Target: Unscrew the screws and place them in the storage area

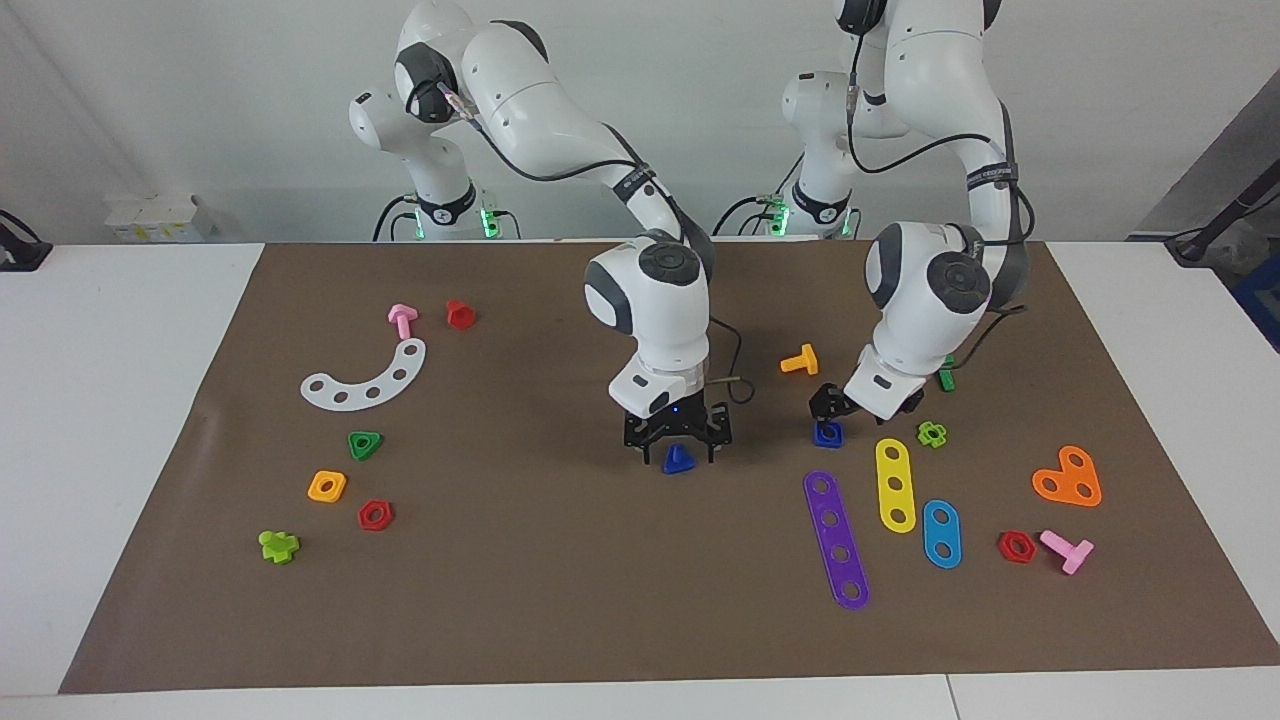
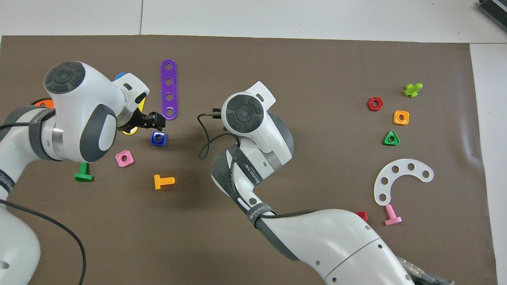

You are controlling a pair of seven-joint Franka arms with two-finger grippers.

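Purple strip [image 1: 836,540]: laid at lower right of the facing view, nearest the camera, beside yellow strip [image 1: 895,484].
Right claw [image 1: 677,445]: low at centre frame, open above the blue screw [image 1: 678,459], which seems on the brown paper [image 1: 520,600].
Left claw [image 1: 826,403]: fingers parted, just above blue square nut [image 1: 827,433].
Progress: judged unscrewed already; nothing held now.
Obstacles: none seen around the screw; orange bolt [image 1: 800,360] well apart.
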